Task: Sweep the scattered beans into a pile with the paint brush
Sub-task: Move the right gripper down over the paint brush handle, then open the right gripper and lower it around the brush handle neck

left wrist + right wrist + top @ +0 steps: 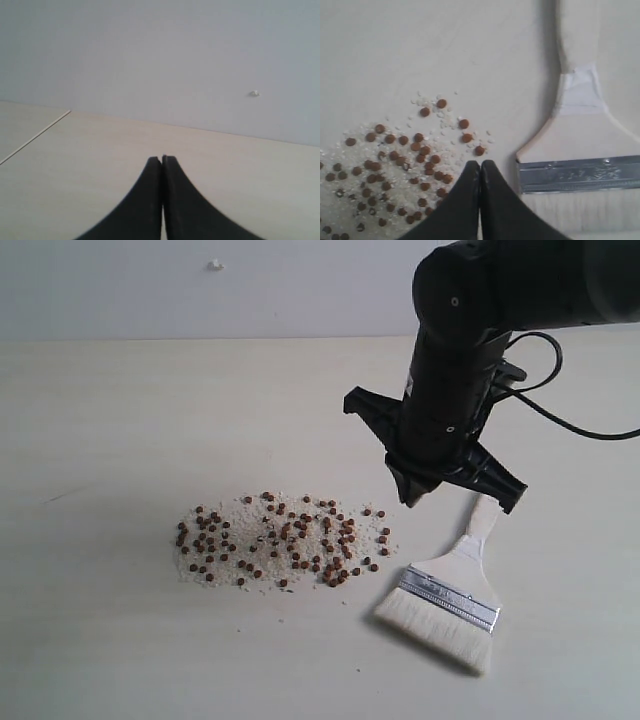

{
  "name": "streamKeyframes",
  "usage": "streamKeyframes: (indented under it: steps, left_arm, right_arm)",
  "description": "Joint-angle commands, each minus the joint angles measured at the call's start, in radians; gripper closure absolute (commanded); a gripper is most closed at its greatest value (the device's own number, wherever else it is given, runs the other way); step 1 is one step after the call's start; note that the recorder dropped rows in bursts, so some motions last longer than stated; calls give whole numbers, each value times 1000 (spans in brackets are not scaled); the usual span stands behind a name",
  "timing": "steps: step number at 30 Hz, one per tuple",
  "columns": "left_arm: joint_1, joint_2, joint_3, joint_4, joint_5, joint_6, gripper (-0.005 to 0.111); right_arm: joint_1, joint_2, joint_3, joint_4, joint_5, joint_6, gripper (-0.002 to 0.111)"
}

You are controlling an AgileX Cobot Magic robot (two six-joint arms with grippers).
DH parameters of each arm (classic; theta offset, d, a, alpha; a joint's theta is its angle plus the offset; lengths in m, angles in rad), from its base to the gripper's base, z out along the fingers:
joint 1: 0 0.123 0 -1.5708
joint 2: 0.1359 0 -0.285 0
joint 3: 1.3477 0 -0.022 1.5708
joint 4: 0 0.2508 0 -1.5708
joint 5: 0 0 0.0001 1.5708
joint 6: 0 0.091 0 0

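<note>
The beans are small reddish-brown pellets mixed with fine white grains, spread in a long patch in the middle of the table; they also fill one side of the right wrist view. The paint brush lies flat on the table to their right, cream bristles toward the front, pale handle pointing back. My right gripper hangs shut and empty above the table between the beans and the brush handle. In the right wrist view its closed tips sit beside the silver ferrule. My left gripper is shut over bare table.
A black cable loops off the right arm at the right. The table meets a pale wall at the back, with a small white speck on it. The left wrist view shows a seam line in the tabletop.
</note>
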Motion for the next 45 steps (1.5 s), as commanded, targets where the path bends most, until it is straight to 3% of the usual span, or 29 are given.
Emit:
streamKeyframes:
  steps: [1,10,20,30,38,45]
  left_arm:
    - [-5,-8,3,0,-4,-9,107]
    - [-5,-8,3,0,-4,-9,107]
    - [-5,-8,3,0,-1,-9,107]
    - [-5,-8,3,0,-1,-9,107]
    - [-5,-8,3,0,-1,-9,107]
    - [-5,-8,3,0,-1,-9,107]
  right_arm:
    - [1,3,-7,-70,48,-11,108]
    - [1,7,-7,-158,50,-3,104]
    - [-3,64,-7,-104,133,-37,63]
    - [-46,75,-7,-30,256,-31,63]
    - [-49,75,1,-110,135,-31,69]
    - [-49,75,1,-120,157,-50,70]
